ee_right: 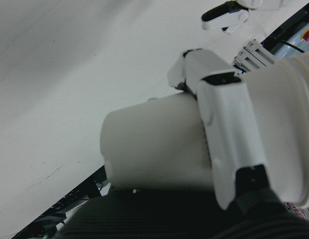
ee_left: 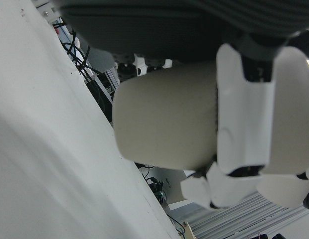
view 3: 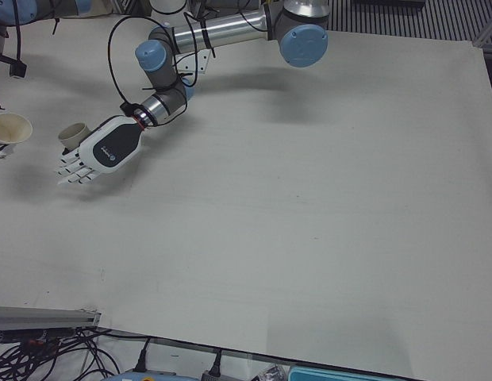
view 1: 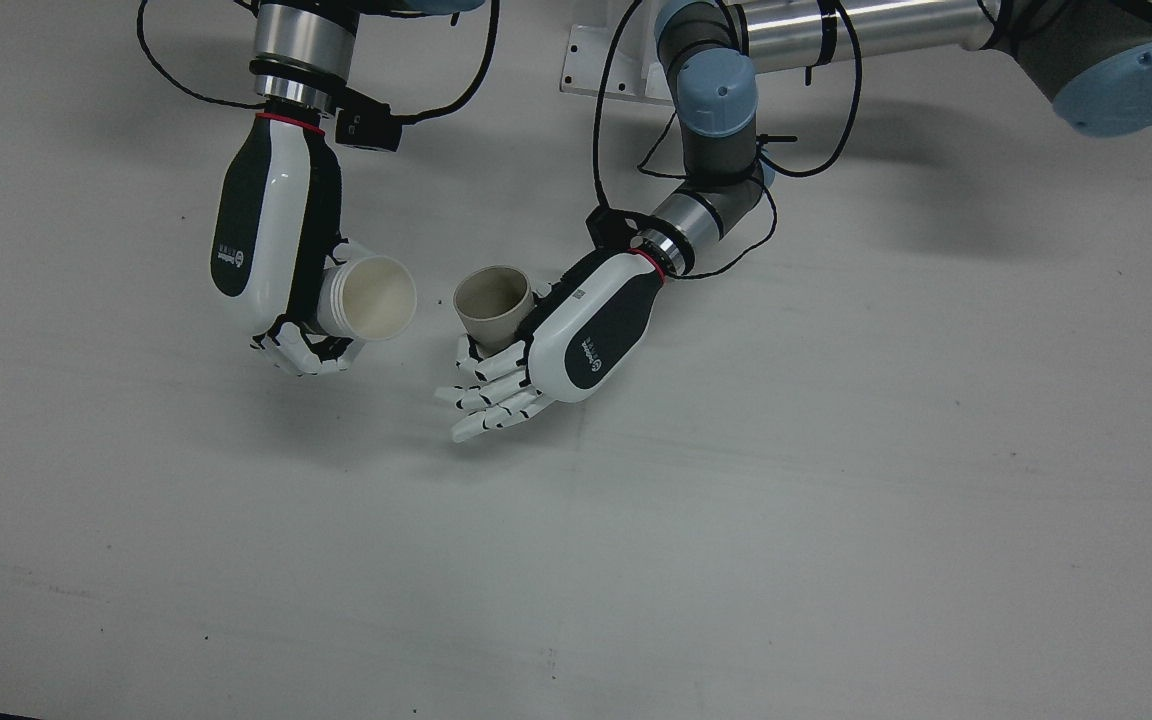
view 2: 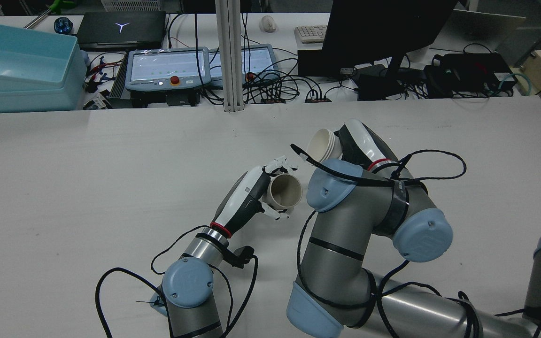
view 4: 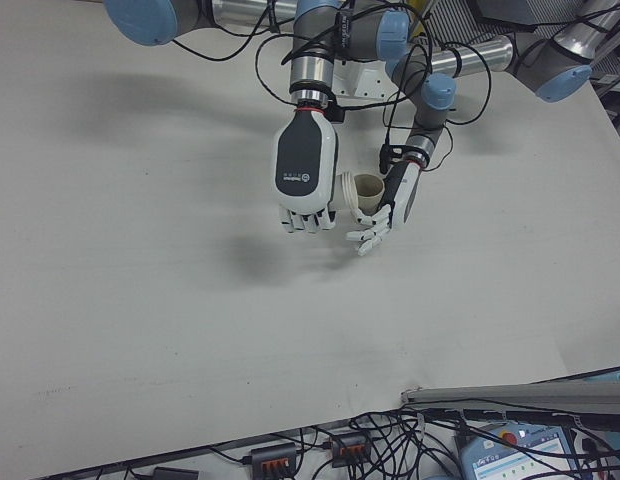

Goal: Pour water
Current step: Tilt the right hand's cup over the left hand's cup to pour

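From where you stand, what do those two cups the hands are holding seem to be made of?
White cup in the right hand: probably paper, going by its thin matte wall and ridged rim, perhaps several nested. Beige cup in the left hand: matte and smooth, with a thicker-looking wall; paper or plastic, hard to tell.

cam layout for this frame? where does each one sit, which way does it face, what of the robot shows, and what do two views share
Front view: overhead, facing down; both hands, right hand with white cup.
Rear view: high behind arms, facing forward; left hand, beige cup.
Left-front view: operators' side; left arm.
Right-front view: operators' side; both hands.
Left hand view: on hand; fingers on beige cup.
Right hand view: on hand; fingers on white cup.
Front and rear views share both cups.
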